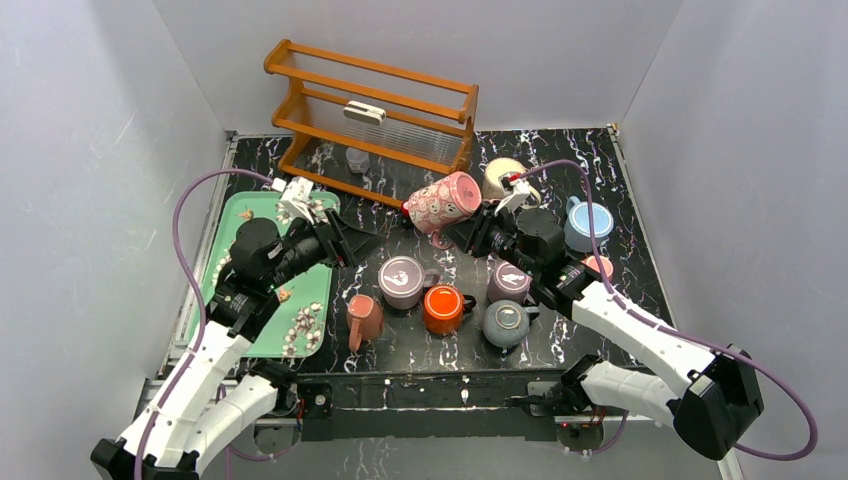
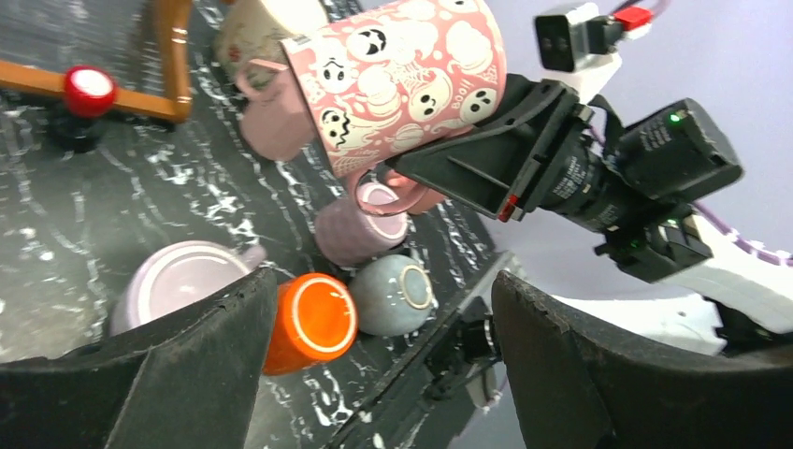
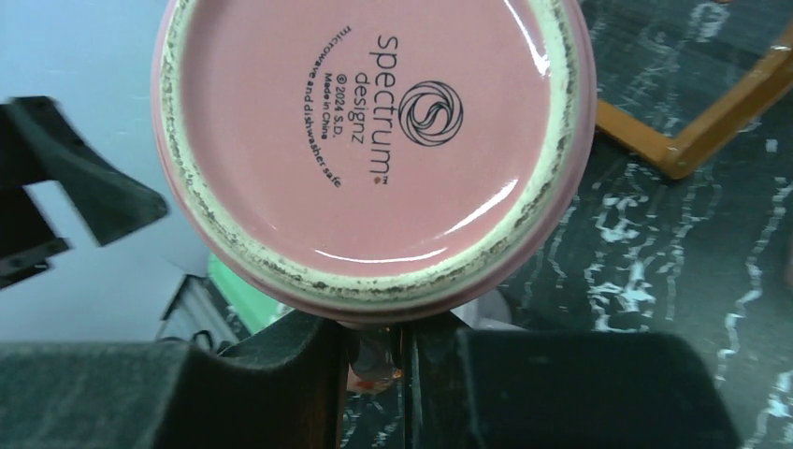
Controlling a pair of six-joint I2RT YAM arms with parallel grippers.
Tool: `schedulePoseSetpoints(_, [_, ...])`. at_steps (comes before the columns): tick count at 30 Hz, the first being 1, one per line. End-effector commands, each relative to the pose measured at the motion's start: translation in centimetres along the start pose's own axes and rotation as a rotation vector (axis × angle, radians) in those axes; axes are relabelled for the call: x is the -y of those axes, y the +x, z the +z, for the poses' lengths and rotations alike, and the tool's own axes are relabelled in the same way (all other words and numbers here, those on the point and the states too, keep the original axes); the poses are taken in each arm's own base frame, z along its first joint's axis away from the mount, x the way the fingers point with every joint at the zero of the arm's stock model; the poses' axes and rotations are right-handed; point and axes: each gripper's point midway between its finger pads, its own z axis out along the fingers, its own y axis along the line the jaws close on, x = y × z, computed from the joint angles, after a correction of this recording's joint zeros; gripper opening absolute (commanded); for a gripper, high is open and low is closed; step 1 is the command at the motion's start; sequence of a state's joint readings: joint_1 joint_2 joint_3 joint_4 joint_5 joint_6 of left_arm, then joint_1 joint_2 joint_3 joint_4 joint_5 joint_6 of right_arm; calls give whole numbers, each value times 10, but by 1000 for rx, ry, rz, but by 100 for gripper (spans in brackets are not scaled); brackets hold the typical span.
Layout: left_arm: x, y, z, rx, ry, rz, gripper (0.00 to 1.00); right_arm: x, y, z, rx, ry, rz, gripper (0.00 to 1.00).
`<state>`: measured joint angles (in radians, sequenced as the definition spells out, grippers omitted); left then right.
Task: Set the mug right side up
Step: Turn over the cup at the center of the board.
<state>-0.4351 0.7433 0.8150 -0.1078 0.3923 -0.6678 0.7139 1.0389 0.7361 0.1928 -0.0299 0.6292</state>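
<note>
The mug (image 1: 445, 200) hangs on its side, base toward the right hand (image 1: 458, 233) clamped on its handle, mouth toward the wide-open, empty left hand (image 1: 360, 240).

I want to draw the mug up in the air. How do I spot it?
Find the wooden rack at the back. Just in front of its right end, the pink mug hangs tipped in the air. Only it wears white ghosts and pumpkins.

This is a robot test lab: plain white walls (image 1: 60, 150) box in a small black table (image 1: 600, 160), the left arm (image 1: 200, 370) and right arm (image 1: 640, 335) are bolted at 6 o'clock, trailing purple cables (image 1: 180, 215), and many mugs (image 1: 441, 308) crowd the middle
</note>
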Motion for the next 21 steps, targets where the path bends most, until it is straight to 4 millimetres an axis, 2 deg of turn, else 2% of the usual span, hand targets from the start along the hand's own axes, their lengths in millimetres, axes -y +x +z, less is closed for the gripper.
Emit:
schedulePoseSetpoints(1, [38,-2,3,9,221,-80,80,-84,-77,-25,231,-317,58,1])
schedulePoseSetpoints(4, [49,-8,4,49,303,-103,77,-101,-85,-30,241,-389,88,1])
schedulePoseSetpoints(7, [49,-8,8,56,321,-131,75,-114,-92,-32,239,-441,105,1])
schedulePoseSetpoints(16, [52,-8,16,55,387,-214,73,-138,-116,-41,297,-534,129,1])
schedulePoseSetpoints(21, [57,-4,20,8,426,-207,66,-152,-121,-43,289,-591,139,1])
